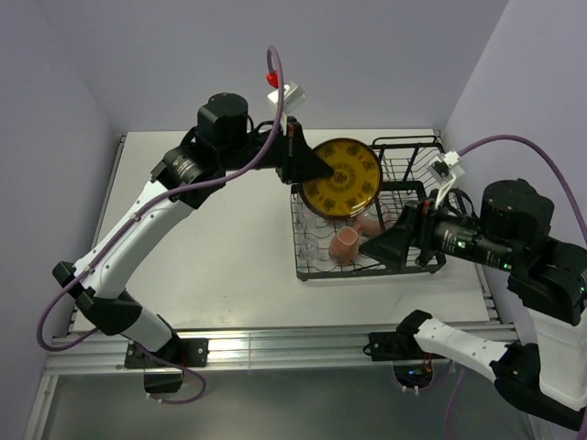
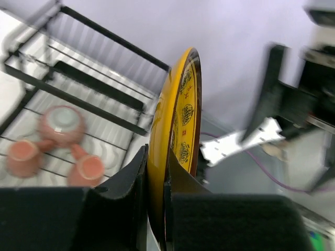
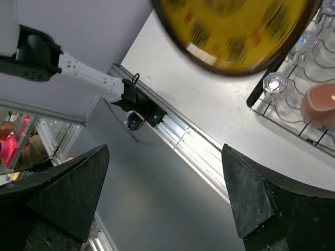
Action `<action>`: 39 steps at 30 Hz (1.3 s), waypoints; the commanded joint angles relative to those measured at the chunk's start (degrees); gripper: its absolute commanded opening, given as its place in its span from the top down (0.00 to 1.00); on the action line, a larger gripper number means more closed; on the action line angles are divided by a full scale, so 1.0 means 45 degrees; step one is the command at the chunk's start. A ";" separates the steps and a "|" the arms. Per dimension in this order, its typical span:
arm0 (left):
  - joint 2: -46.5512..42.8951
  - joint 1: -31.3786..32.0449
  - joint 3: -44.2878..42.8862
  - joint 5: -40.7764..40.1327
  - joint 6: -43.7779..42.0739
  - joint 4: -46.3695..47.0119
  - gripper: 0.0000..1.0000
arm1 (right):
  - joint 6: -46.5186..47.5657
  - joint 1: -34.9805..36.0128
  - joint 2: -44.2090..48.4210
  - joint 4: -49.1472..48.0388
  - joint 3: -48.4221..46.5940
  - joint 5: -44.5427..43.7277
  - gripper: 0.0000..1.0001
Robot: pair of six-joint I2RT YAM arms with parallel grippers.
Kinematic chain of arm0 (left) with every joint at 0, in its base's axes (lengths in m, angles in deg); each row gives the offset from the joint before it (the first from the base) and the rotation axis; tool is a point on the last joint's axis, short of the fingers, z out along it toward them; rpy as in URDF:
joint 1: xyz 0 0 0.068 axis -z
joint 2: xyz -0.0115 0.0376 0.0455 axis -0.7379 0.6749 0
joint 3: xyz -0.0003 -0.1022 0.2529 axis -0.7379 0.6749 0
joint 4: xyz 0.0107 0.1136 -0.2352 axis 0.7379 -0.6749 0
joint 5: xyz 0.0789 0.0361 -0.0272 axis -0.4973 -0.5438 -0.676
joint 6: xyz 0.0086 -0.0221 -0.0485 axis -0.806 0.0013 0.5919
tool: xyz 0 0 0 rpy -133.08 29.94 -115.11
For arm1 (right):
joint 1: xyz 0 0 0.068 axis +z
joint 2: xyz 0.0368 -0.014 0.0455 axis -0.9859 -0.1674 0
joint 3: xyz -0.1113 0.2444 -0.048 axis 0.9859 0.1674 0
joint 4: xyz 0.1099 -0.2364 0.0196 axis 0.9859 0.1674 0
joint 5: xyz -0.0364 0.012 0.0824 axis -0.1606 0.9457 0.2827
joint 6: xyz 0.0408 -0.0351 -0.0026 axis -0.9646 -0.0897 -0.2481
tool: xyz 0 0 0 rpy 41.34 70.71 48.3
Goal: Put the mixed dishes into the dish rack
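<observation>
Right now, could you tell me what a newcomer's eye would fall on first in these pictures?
The yellow plate, held on edge in the shut left gripper over the dish rack, stands out first. Then the right gripper, wide open at the rack's right side, and a pink mug lying in its low tray.

plate [image 1: 342,177] above rack [image 1: 404,140] left end | mugs [image 1: 346,245] in rack | glasses [image 3: 274,83] left of mugs

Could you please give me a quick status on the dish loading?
Left gripper shut on yellow plate, held on edge over dish rack. Right gripper open, empty, beside rack. Two mugs, bowl in tray beneath plate.
</observation>
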 commanded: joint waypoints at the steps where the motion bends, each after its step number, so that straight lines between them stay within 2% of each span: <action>1: 0.0723 0.0002 -0.1439 -0.1747 -0.1449 -0.0353 1.00 | 0.0210 0.0041 0.0533 0.0720 -0.0154 -0.0060 0.07; 2: 0.1169 0.0002 -0.2042 -0.1883 -0.1549 -0.0393 1.00 | 0.0210 0.0041 0.0690 0.0702 0.0253 0.0096 0.12; 4: 0.1641 0.0002 -0.2767 -0.2118 -0.1899 -0.0627 1.00 | 0.0152 0.0041 0.1120 0.0682 0.0782 0.0507 0.44; 5: 0.2029 0.0002 -0.3351 -0.2177 -0.1998 -0.0666 1.00 | 0.0171 0.0060 0.1237 0.0720 0.1384 0.0663 0.63; 6: 0.2188 0.0002 -0.3627 -0.2216 -0.2076 -0.0686 1.00 | 0.0171 0.0080 0.1432 0.0779 0.1699 0.0780 1.00; 10: 0.2852 0.0002 -0.4779 -0.2119 -0.2272 -0.0570 1.00 | 0.0366 0.0080 0.2272 0.0450 0.3573 0.1308 1.00; 14: 0.2971 0.0002 -0.4743 -0.1963 -0.1980 0.0289 1.00 | 0.0483 0.0333 0.2762 -0.0234 0.5976 0.1914 1.00; 17: 0.3359 0.0021 -0.5347 -0.1826 -0.1668 0.0330 1.00 | 0.0250 0.1230 0.2626 -0.1112 0.7069 0.1390 1.00; 22: 0.3849 0.0197 -0.6070 -0.1747 -0.1199 0.0368 1.00 | -0.0122 0.4017 0.0792 -0.2925 0.7776 -0.0291 1.00; 24: 0.4063 0.0528 -0.6575 -0.1826 -0.1140 0.0350 1.00 | -0.0278 0.4608 -0.0067 -0.3843 0.7932 -0.0663 1.00; 27: 0.4708 0.1172 -0.7320 -0.2586 -0.1529 -0.0467 1.00 | -0.0162 0.4807 -0.1103 -0.4726 0.8303 -0.0605 1.00; 31: 0.4437 0.1544 -0.6233 -0.3154 -0.1569 0.0308 1.00 | 0.0072 0.4904 -0.2138 -0.6461 0.9355 -0.0138 1.00; 34: 0.4804 0.1681 -0.6674 -0.3389 -0.1822 0.0116 1.00 | 0.0151 0.5060 -0.3056 -0.7480 1.0020 -0.0058 1.00; 37: 0.5294 0.1876 -0.7476 -0.3700 -0.2174 -0.0470 1.00 | 0.0152 0.5450 -0.3916 -0.8163 1.0082 -0.0428 1.00; 39: 0.5198 0.1955 -0.7090 -0.3973 -0.2175 -0.0297 1.00 | 0.0112 0.5724 -0.4405 -0.8496 0.9868 -0.0761 1.00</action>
